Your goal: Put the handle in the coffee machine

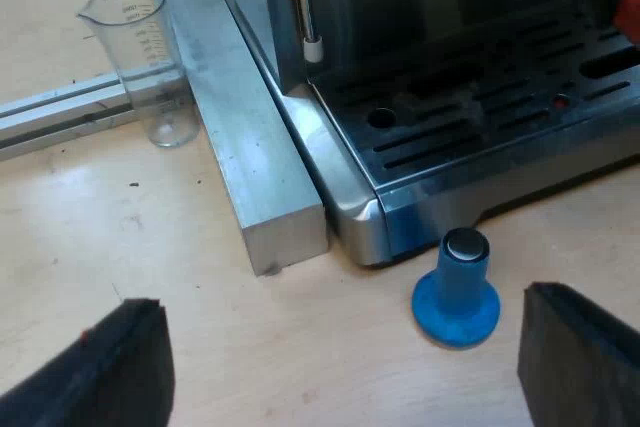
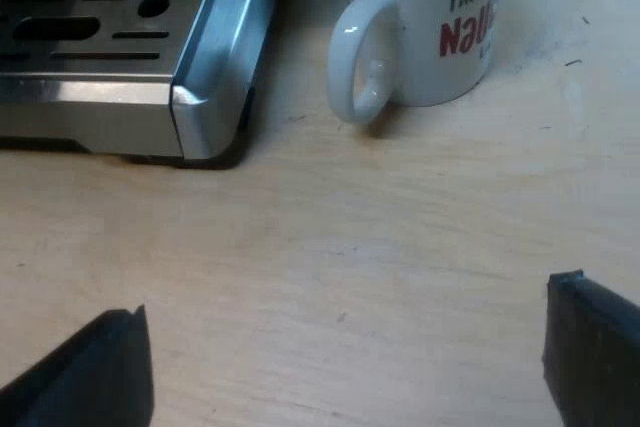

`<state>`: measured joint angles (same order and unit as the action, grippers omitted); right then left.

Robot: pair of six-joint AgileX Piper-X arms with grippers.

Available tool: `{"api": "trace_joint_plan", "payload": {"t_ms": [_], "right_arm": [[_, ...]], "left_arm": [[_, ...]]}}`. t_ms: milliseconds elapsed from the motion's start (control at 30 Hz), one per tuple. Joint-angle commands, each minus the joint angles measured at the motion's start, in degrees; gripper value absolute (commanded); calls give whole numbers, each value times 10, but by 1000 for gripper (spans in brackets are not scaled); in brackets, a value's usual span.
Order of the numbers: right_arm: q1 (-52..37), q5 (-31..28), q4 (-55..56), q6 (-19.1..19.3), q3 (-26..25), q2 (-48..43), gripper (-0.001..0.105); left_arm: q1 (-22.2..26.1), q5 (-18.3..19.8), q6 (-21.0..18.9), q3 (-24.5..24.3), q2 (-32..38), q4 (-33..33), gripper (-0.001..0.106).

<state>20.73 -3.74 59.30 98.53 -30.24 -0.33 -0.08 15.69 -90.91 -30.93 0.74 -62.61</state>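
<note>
Two vessels near the espresso machine [image 1: 480,137] — empty measuring glass [image 1: 146,59], white mug [image 2: 420,42].

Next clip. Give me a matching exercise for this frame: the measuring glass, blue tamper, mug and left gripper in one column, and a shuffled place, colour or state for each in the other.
Things
1. measuring glass
2. blue tamper
3. mug
4. left gripper

Descriptions
A. white, with red lettering
B. open, holding nothing
C. clear, upright beside the metal bar
D. standing on its round base, silver top up, close to the tray corner of the espresso machine

Pairs: 1-C, 2-D, 3-A, 4-B
</note>
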Motion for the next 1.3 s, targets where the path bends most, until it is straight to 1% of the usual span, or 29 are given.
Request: {"api": "trace_joint_plan", "payload": {"t_ms": [33, 133, 367, 567, 1300], "right_arm": [[-26, 0, 1, 1, -2, -23, 80], [-53, 0, 1, 1, -2, -23, 80], [-154, 0, 1, 1, -2, -23, 80], [-213, 0, 1, 1, -2, -23, 80], [-222, 0, 1, 1, -2, -23, 80]], "left_arm": [[-4, 4, -5, -1, 81, 9, 72], [-4, 4, -5, -1, 81, 9, 72], [-4, 4, -5, -1, 81, 9, 72], [-4, 4, -5, -1, 81, 9, 72], [-4, 4, -5, -1, 81, 9, 72]]}}
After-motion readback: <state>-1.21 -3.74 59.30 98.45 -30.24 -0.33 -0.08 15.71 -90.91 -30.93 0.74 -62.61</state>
